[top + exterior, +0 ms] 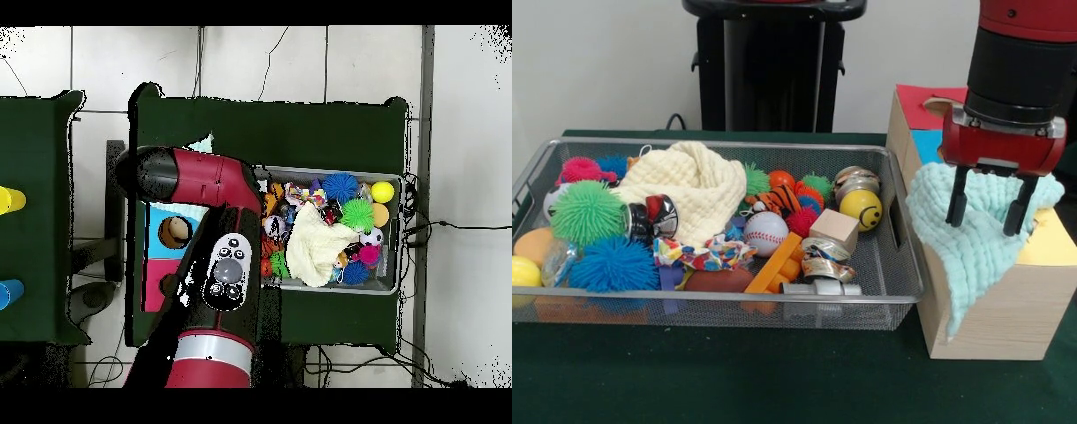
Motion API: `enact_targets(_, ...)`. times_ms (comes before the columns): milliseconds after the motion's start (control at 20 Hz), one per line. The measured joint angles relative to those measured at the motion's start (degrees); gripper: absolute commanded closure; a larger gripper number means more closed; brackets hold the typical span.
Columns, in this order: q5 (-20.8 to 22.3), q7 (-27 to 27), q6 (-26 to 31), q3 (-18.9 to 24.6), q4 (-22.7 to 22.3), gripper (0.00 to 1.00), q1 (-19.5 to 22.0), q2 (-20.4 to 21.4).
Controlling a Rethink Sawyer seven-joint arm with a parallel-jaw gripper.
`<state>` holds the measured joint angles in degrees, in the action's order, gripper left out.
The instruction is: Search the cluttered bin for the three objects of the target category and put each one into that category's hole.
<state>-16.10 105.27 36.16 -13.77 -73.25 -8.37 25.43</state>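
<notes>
Wire-mesh metal bin (pixel 900 265), nubby mint cloth (pixel 971 238), wooden box (pixel 1015 309)

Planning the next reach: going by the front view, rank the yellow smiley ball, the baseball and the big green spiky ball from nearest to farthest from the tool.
The tool hangs over the mint cloth on the wooden box.
1. Yellow smiley ball, at the bin's end nearest the box.
2. Baseball, mid-bin.
3. Green spiky ball, at the bin's opposite end.
</notes>
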Motion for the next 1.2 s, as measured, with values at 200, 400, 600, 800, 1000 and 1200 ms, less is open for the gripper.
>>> enact_targets(200,0.08,0.00,0.00,-0.01,0.02,0.00,-0.02,-0.33)
enact_targets(400,0.12,0.00,-0.01,-0.13,0.37,0.00,-0.24,-1.58)
enact_targets(600,0.11,-0.01,0.01,-0.74,1.44,0.00,-0.62,-2.28)
enact_targets(800,0.12,-0.01,0.04,-1.23,2.04,0.00,-0.98,-2.65)
enact_targets(1000,0.16,-0.01,0.04,-1.31,2.40,0.00,-1.00,-2.80)
enact_targets(1200,0.31,-0.01,0.02,-1.32,2.77,0.00,-1.00,-2.93)
